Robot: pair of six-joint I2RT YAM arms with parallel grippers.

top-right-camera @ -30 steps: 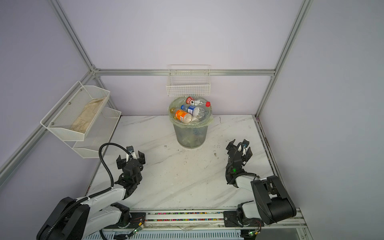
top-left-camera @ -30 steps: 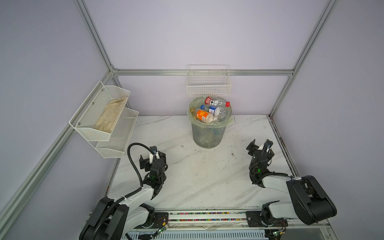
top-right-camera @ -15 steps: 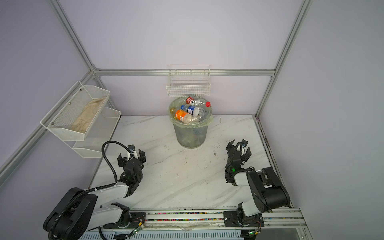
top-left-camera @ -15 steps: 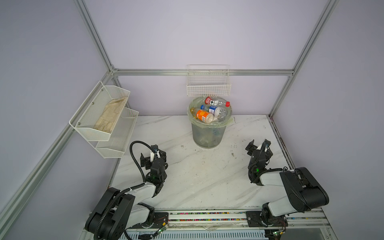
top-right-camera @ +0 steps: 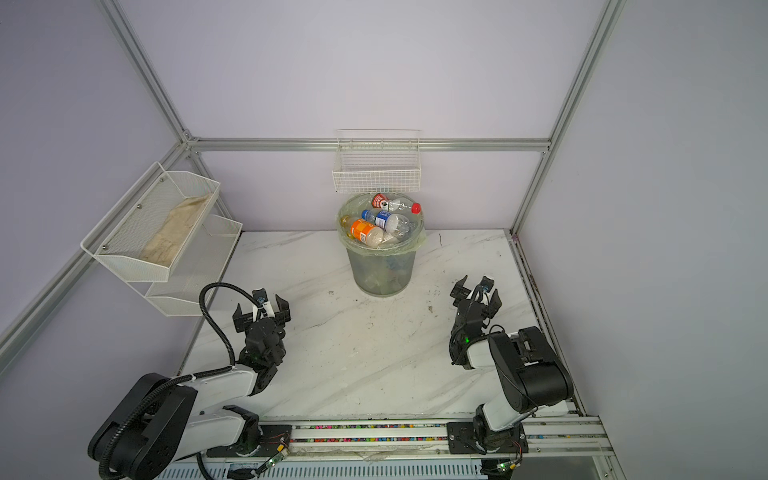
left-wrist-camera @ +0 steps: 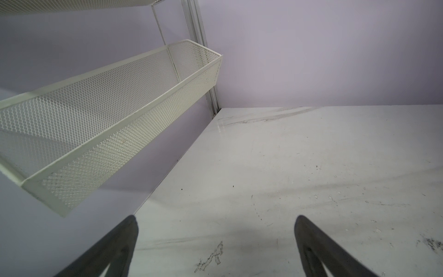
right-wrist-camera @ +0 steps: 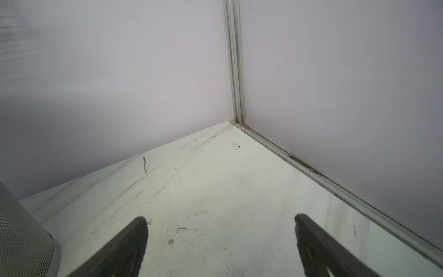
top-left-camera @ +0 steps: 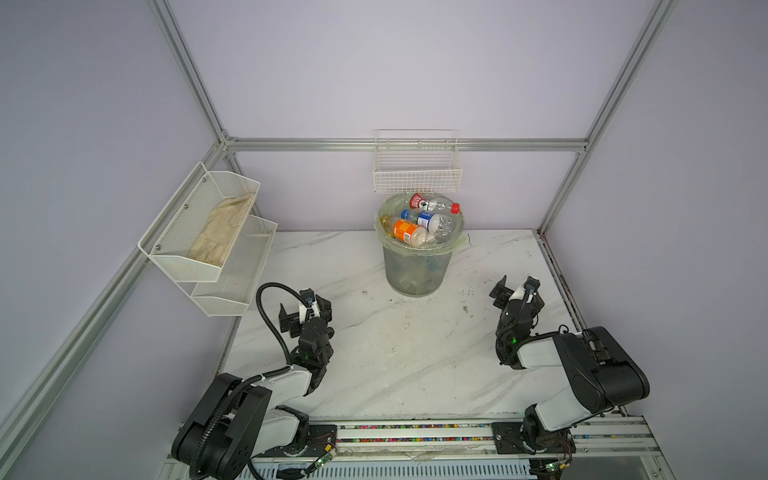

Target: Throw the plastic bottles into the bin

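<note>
Nearest me, my left tool (top-left-camera: 305, 309) hovers low over the worktop (top-left-camera: 395, 353), jaws spread wide with nothing between them. My right tool (top-left-camera: 516, 291) mirrors it on the other side, equally wide and equally empty. That's two tools, and not one bottle that I can spot on the bare marble between them. Ahead and between the pair stands the one bin (top-left-camera: 417, 270), close to the back wall. It lies forward and inward from each tool, and the right one looks slightly nearer. Up at its mouth lie the plastic bottles (top-left-camera: 428, 220). I count three on top, one orange-labelled, one blue, one red, all on their sides, long axes running roughly across the rim. More shapes show through the mesh below, too murky to count. To my eye, nothing is left to pick.
</note>
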